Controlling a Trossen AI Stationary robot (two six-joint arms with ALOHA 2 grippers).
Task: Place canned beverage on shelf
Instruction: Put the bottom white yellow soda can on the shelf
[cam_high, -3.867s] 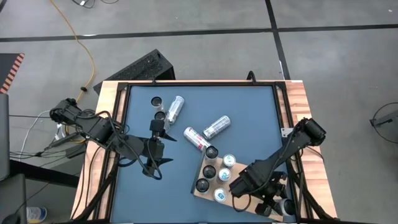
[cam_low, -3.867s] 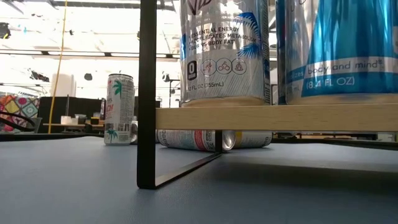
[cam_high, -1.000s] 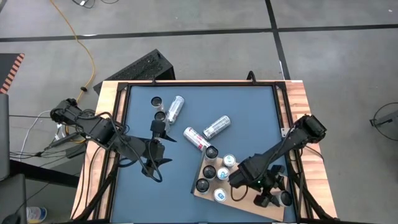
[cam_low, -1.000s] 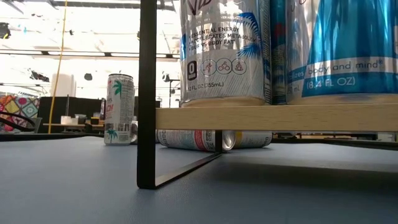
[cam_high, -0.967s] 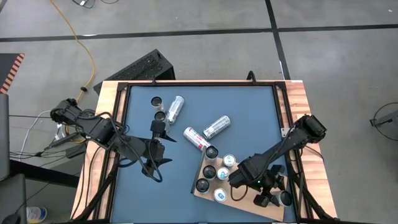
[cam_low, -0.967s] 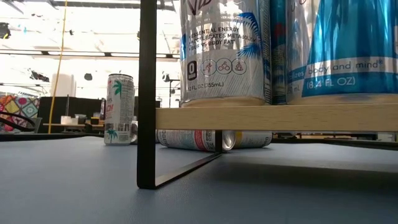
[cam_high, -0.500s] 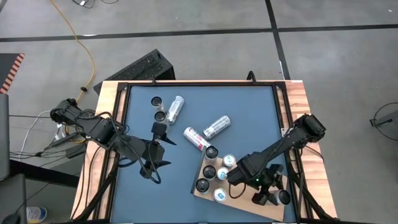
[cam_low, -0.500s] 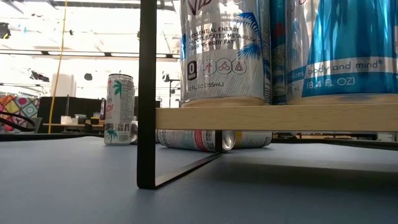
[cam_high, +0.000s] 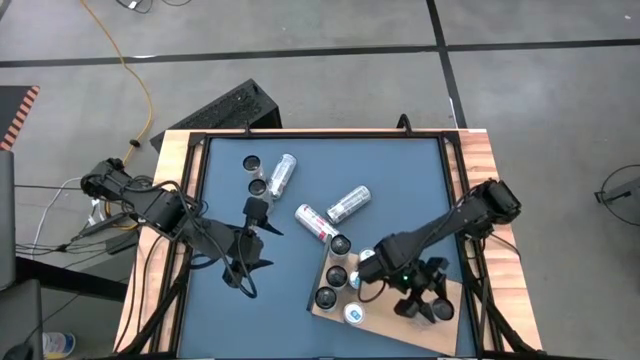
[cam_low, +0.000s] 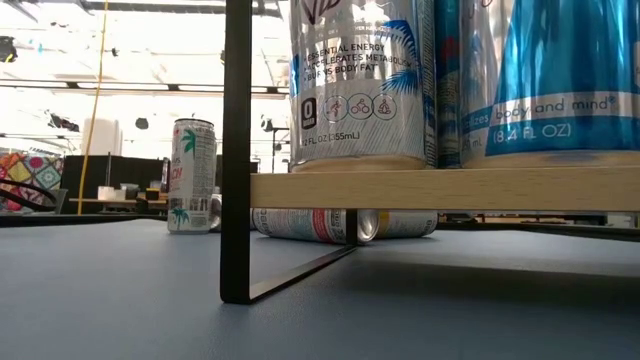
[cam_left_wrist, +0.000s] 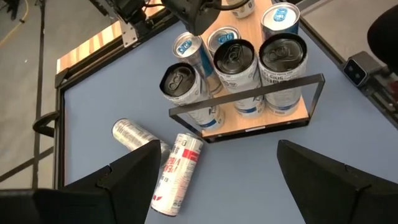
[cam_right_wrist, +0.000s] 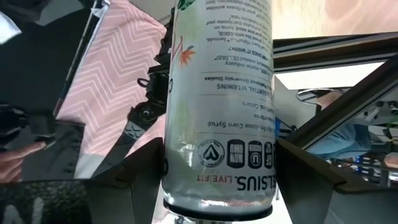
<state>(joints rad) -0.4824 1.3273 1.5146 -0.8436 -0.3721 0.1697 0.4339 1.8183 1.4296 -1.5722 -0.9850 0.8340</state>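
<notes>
Right end effector clamps cylindrical can (glossy)

1 shelf, 3 lying cans, 2 standing cans on the table.

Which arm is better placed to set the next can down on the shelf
Right. Its claw holds a can directly over the shelf. The left claw hangs open, empty, off to the side.
</notes>
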